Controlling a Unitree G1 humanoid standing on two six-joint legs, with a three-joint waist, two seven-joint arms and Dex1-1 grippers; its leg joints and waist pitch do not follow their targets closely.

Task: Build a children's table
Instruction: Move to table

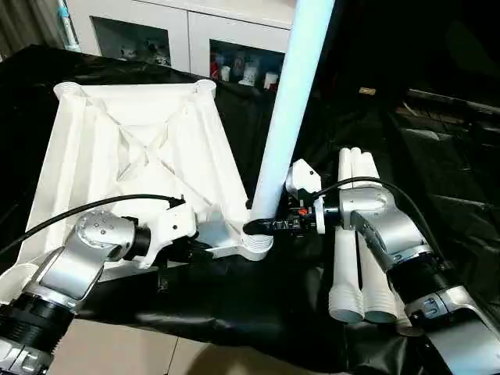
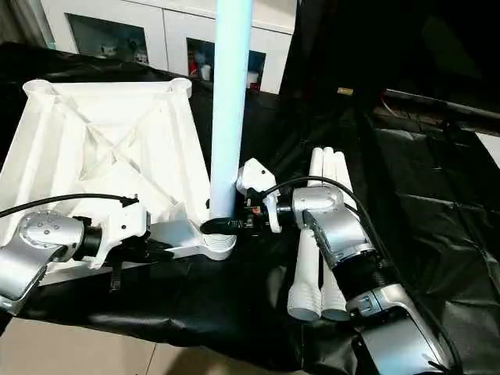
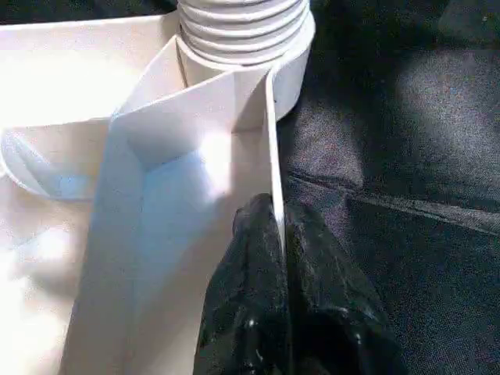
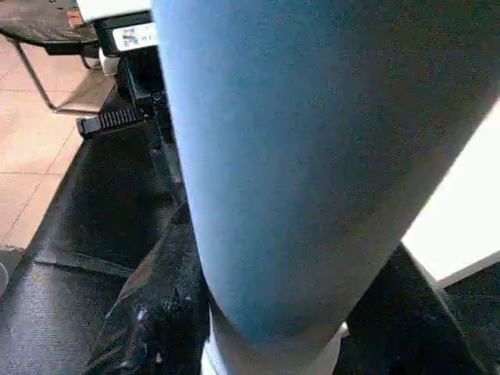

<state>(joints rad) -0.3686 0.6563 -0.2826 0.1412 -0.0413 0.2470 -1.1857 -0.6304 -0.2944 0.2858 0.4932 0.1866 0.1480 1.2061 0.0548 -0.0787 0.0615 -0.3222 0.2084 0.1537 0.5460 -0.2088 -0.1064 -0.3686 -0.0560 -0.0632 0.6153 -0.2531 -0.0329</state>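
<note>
My left gripper [image 3: 277, 234] reaches in low from the left, pinched shut on the rim wall of the upturned table top [image 1: 133, 148]. One leg [image 1: 289, 109] stands upright in the near corner socket [image 1: 254, 244], my right gripper [image 1: 266, 226] clamped around its base. Three spare legs [image 1: 355, 234] lie just beside, on the black cloth [image 1: 437, 156].

A home room: white glass-door cabinet [image 1: 187, 39] holding small ornaments [image 1: 242, 72]
</note>
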